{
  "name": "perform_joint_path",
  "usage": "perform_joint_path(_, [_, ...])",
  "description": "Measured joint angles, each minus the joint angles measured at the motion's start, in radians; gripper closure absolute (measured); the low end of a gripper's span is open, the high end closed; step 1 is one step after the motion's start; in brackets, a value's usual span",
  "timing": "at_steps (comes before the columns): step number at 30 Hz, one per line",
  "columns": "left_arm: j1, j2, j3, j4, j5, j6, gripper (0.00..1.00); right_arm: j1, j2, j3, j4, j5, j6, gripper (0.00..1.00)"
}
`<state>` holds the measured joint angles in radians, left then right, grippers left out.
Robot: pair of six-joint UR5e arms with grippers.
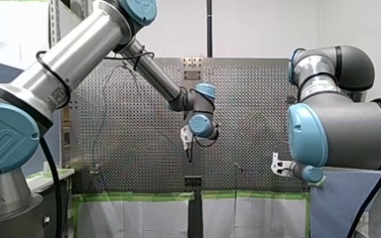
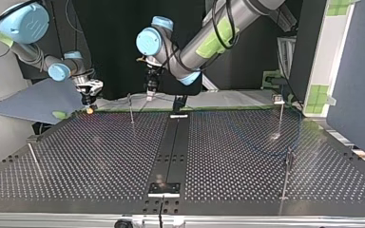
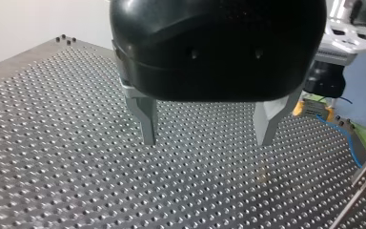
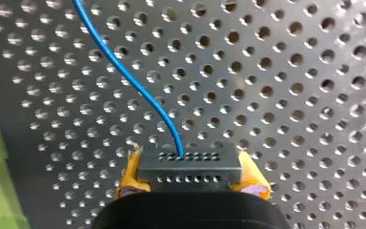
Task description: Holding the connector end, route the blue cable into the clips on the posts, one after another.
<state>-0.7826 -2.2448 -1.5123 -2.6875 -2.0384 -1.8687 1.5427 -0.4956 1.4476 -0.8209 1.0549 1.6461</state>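
Right gripper (image 4: 190,174) pinching connector (image 4: 189,164), seemingly near table (image 4: 290,71) edge, left gripper (image 3: 207,138) spread above it.

worktop (image 2: 100,152): metal plate full of holes, pretty much a big pegboard lying flat
centre strip (image 2: 171,142): black, runs straight down the middle
posts (image 2: 131,110): thin upright rods, two in each half of the top view, well apart
blue cable (image 3: 350,138): thin, runs over the surface up to one post's top
green tape (image 1: 134,197): along the edge nearest the front view's camera
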Motion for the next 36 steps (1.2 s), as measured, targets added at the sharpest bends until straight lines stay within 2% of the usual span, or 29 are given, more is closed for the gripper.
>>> perform_joint_path(5, [0.0,0.048,-0.048,0.001,0.002,-0.014,0.0,0.004,-0.002,0.011,0.007,-0.005,-0.023,1.0])
perform_joint_path(12, [-0.001,0.123,-0.123,-0.004,0.007,-0.036,0.0,-0.003,-0.017,0.038,0.019,-0.009,-0.038,1.0])
perform_joint_path(20, [0.001,0.209,-0.209,-0.019,0.013,-0.088,0.0,-0.011,-0.071,0.083,0.015,0.033,-0.04,1.0])
perform_joint_path(33, [0.025,0.329,-0.328,0.007,0.01,-0.179,0.0,-0.015,-0.142,0.144,-0.006,0.048,-0.039,1.0])
perform_joint_path(36, [0.036,0.361,-0.361,0.018,0.011,-0.201,0.0,-0.013,-0.161,0.162,-0.019,0.062,-0.027,1.0])
